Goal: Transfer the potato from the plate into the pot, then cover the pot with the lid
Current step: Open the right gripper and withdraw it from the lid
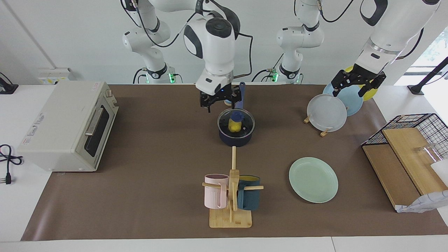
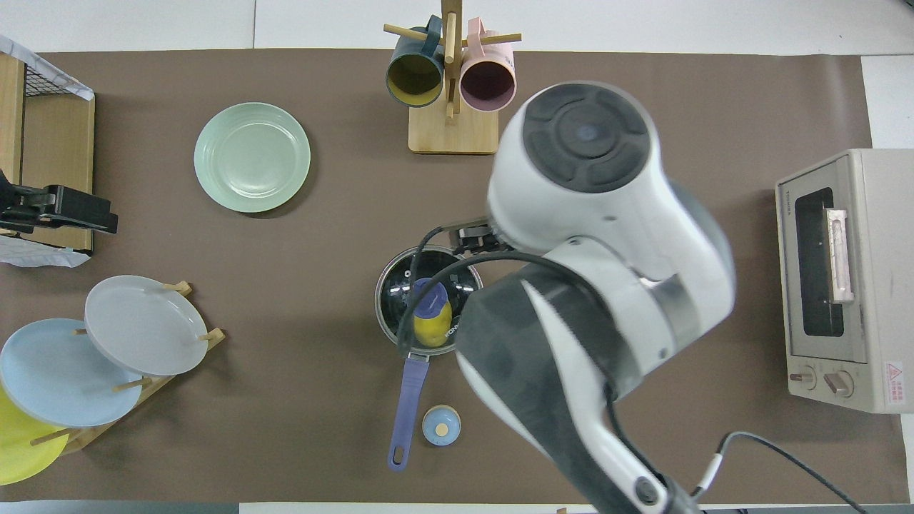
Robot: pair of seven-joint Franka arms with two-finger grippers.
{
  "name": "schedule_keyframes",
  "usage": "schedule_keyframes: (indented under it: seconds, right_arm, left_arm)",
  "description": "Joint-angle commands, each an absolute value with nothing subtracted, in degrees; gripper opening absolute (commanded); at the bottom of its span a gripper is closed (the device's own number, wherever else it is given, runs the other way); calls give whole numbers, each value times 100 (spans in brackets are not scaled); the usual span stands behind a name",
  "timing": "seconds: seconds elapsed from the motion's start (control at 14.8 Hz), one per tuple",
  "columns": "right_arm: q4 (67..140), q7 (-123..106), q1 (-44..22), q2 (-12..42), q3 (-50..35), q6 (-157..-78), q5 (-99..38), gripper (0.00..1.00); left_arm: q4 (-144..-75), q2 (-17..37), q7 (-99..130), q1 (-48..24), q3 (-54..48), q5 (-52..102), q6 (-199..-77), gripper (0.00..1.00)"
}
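Lid on pot, right hand raised clear

White arms, black cables

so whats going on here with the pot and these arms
The potato sits in the pot with the lid on top. The right pincer is open, raised beside the pot with nothing in it. The left pincer waits open over the plate rack. The green plate is empty.

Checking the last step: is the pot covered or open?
Covered. The lid sits level on the pot, potato visible through the glass.
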State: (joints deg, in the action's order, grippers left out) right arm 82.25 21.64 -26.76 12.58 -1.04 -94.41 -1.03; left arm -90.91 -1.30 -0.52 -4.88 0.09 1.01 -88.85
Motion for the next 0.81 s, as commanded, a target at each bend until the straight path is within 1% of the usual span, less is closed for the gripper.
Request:
schedule_keyframes:
  seconds: [0.0,0.14,0.27,0.54,0.75]
  right_arm:
    - [8279,1627,-1936,767,-185,-8932,-123,100]
    - [8480,1399,-1392,458,-185,-8571,-123,100]
    - [8919,1275,-1126,195,-176,-8569,-123,100]
    - [9052,1283,-467,158,-176,-8526,-176,100]
    - [9097,1275,-395,141,-176,-8604,-62,100]
  left_arm:
    - [-9202,-246,-9,-475,9,9,-8833,100]
    - [-9202,-246,-9,-475,-9,9,-8833,100]
    - [-9202,-246,-9,-475,-9,9,-8833,100]
    - [-9202,-246,-9,-483,-9,9,-8824,100]
    - [-9202,-246,-9,-475,-9,9,-8833,100]
